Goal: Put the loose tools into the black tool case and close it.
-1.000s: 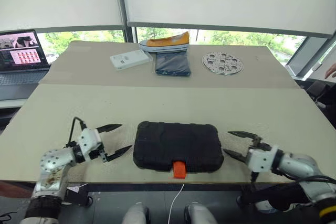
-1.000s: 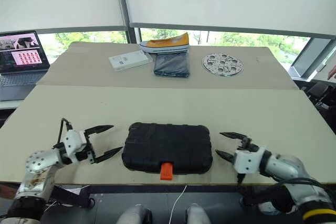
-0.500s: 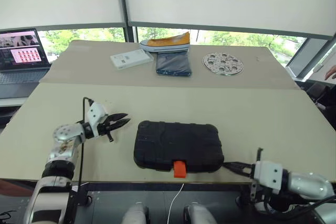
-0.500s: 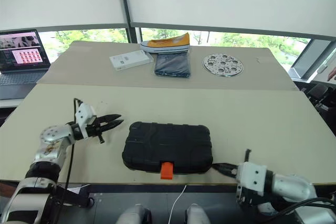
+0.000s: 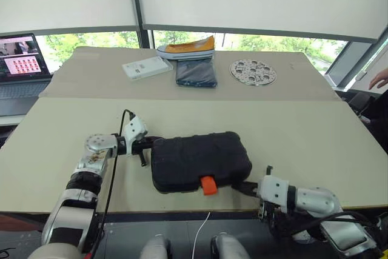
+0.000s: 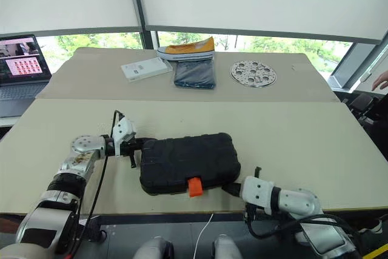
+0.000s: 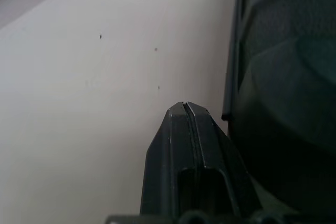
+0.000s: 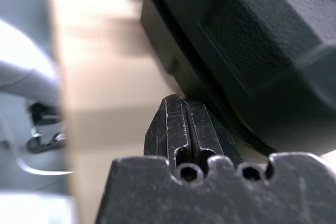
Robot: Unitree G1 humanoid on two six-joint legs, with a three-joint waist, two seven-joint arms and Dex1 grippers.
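Near the front edge of the beige table [image 5: 315, 144], about midway along it, lies the black tool case [image 5: 197, 159], closed and flat, turned a little askew to that edge. Its small orange latch [image 5: 208, 184] faces the front edge.

At the case's left end the left gripper [image 5: 147, 144] has its two black fingers pressed together with nothing between them; in the left wrist view the joined fingertips [image 7: 185, 109] sit just beside the case's side wall, low over the tabletop. Whether they touch the shell I cannot tell.

At the case's front right corner the right gripper [image 5: 241, 187] is likewise pinched tight and empty; in the right wrist view its fingertips [image 8: 178, 103] lie close against the lower edge of the case, by the table's front edge.

On the far half of the table, well apart from the case, a dark folded cloth [image 5: 195, 73] lies near the middle of the far edge with an orange-and-white shoe [image 5: 185, 47] touching its far side. A white flat box [image 5: 146, 67] lies just left of the cloth, and a round perforated metal disc [image 5: 253, 71] to its right. An open laptop [image 5: 21, 68] stands beyond the table's far left corner. A person's hand [image 5: 379, 78] shows past the right edge.
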